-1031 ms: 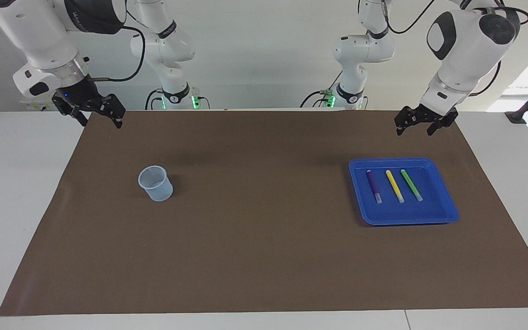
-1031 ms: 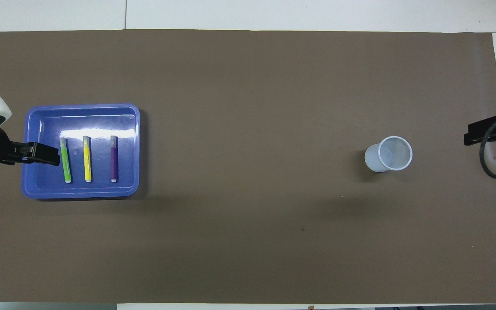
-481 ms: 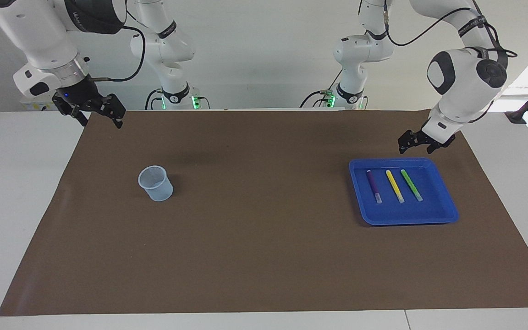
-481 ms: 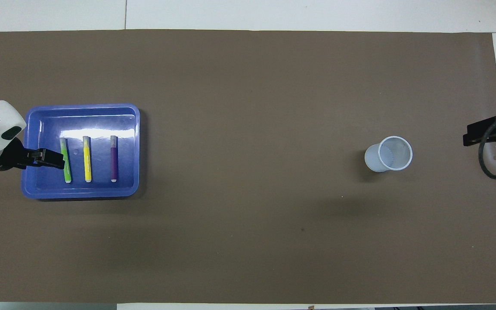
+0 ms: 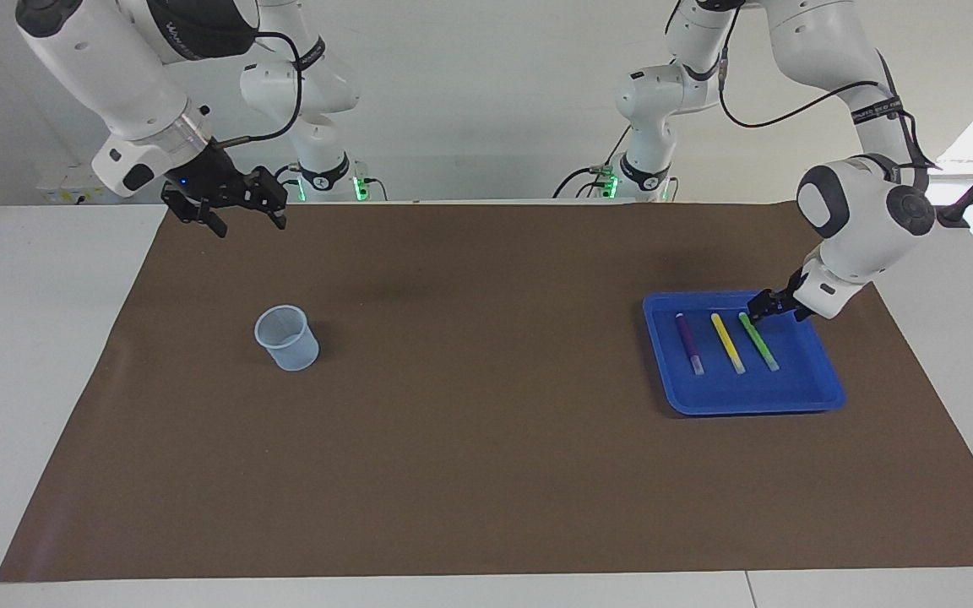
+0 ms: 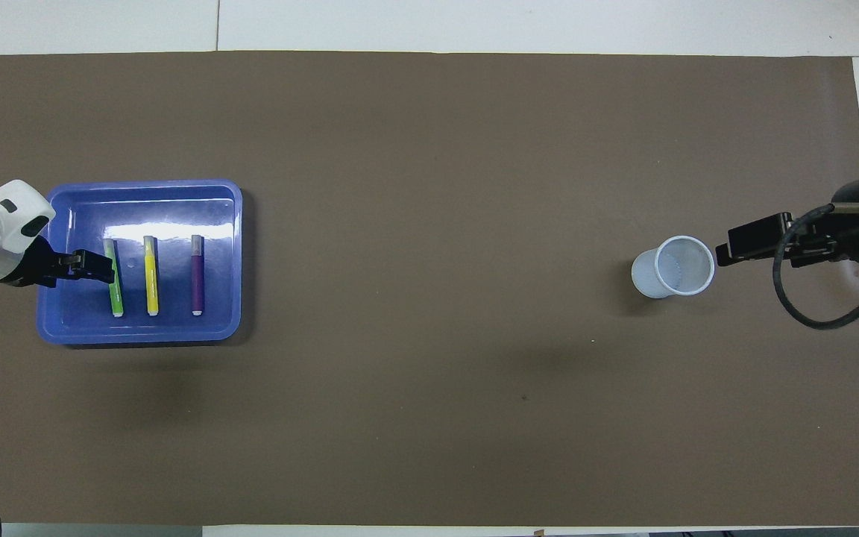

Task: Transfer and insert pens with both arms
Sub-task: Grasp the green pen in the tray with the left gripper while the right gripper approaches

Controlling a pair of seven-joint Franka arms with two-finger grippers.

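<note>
Three pens lie side by side in a blue tray (image 5: 794, 399) (image 6: 140, 186): purple (image 5: 689, 344) (image 6: 197, 274), yellow (image 5: 727, 342) (image 6: 150, 276) and green (image 5: 758, 341) (image 6: 113, 280). My left gripper (image 5: 763, 310) (image 6: 100, 265) is open and low above the tray, right at the green pen, on its side toward the left arm's end. I cannot tell whether it touches the pen. My right gripper (image 5: 248, 217) (image 6: 729, 248) is open and holds nothing. It hangs high over the mat near the cup, toward the right arm's end.
A translucent plastic cup (image 5: 286, 338) (image 6: 674, 266) stands upright on the brown mat (image 5: 486, 439) toward the right arm's end. Two slimmer white arms with green-lit bases (image 5: 330, 181) stand at the robots' edge of the table.
The left gripper has come down to just above the tray, beside the green pen. The right gripper has shifted toward the table's middle, closer to the cup. Pens and cup are unmoved.
</note>
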